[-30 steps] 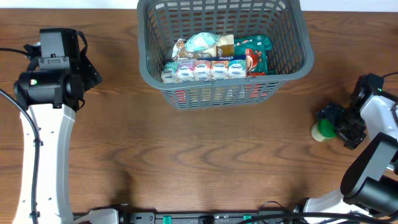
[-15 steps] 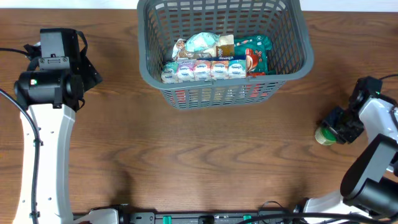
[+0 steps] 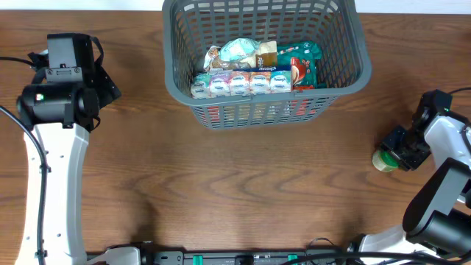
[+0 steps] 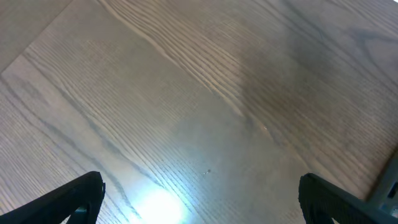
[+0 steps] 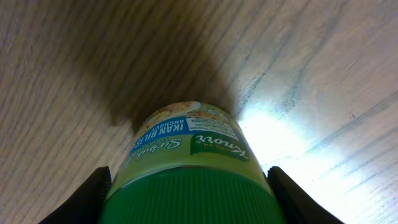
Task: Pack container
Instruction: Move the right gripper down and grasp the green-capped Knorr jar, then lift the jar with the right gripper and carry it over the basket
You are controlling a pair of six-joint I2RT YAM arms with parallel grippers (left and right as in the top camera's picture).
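Observation:
The container [image 3: 362,53], a large dark grey lattice basket, stands at the back centre of the table with several grocery packets [image 3: 254,68] in it. Far right, a small jar [image 3: 382,160] with a green lid and yellow-green label lies on the wood. My right gripper [image 3: 399,154] is shut on it. In the right wrist view the jar [image 5: 186,140] fills the space between the fingers [image 5: 93,199] of the right gripper [image 5: 189,196], which press on both sides of the lid. My left gripper [image 4: 202,196] hangs wide open over bare wood at the far left.
A row of small white bottles [image 3: 239,83] lies along the basket's front wall, with a red-and-green packet [image 3: 300,62] behind it. The left arm [image 3: 59,96] stands at the table's left side. Black rails [image 3: 221,258] run along the front edge.
My right gripper has gone from open to shut round the jar and shifted slightly toward the front right with it. The left arm has not moved.

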